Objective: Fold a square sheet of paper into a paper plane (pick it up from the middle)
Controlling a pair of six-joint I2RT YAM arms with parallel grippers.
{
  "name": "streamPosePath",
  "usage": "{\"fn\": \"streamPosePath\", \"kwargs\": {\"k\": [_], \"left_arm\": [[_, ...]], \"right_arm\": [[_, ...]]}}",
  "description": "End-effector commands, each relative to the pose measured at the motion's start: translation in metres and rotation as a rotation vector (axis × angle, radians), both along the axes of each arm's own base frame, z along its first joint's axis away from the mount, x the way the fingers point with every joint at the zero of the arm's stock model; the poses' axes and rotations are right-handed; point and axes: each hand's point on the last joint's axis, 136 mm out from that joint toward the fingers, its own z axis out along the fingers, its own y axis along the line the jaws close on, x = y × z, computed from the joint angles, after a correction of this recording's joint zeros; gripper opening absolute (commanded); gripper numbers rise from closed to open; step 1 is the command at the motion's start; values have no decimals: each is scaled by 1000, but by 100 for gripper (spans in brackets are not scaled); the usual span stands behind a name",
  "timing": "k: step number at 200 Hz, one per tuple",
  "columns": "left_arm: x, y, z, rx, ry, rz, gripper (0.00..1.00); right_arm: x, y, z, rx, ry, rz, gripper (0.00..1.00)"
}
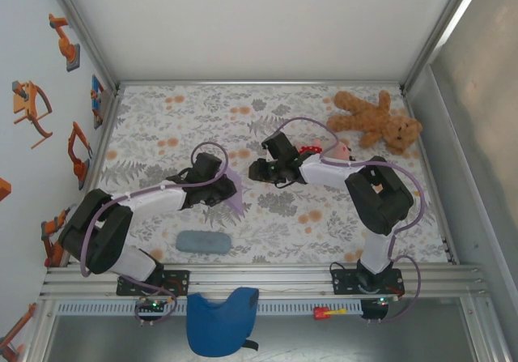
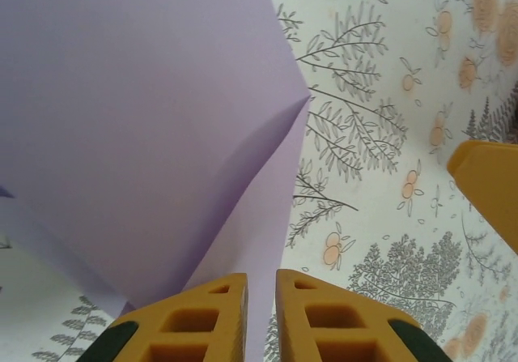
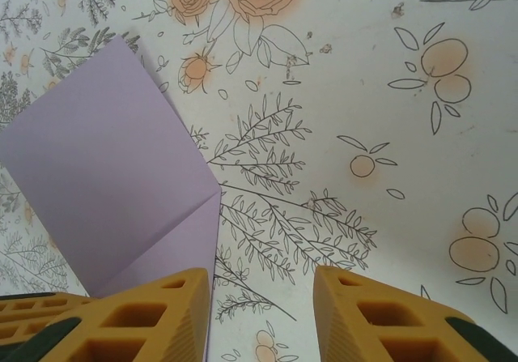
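Lavender, thin, sharply creased: square sheet of paper [image 2: 146,135] lying near centre of floral-print desk [image 3: 388,95], under narrow left gripper [image 2: 261,285] jaws. Right gripper [image 3: 261,279] jaws partly open, just beside sheet's edge.

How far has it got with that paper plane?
Early on. Done: the lavender sheet shows one crease, with a flap folded over. In hand: the left tool is closing at the sheet, while the right tool stands open beside it. Left: nearly all the folding, as there is no pointed dart shape yet.
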Motion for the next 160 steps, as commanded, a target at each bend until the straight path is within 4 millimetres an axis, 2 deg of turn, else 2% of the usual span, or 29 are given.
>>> {"fn": "streamPosePath", "kwargs": {"k": [1,87,116,160], "left_arm": [[-1,13,-5,46,19,41,17],[-10,31,-32,63,47,79,13],[-13,36,-39,59,51,85,9],[-22,38,-49,35,61,76,6]], "right_arm": [[-2,-5,12,-2,-4,-25,38],[-7,2,8,13,36,12,41],[-12,20,11,71,56,69,41],[-20,48,5,131,106,172,41]]}}
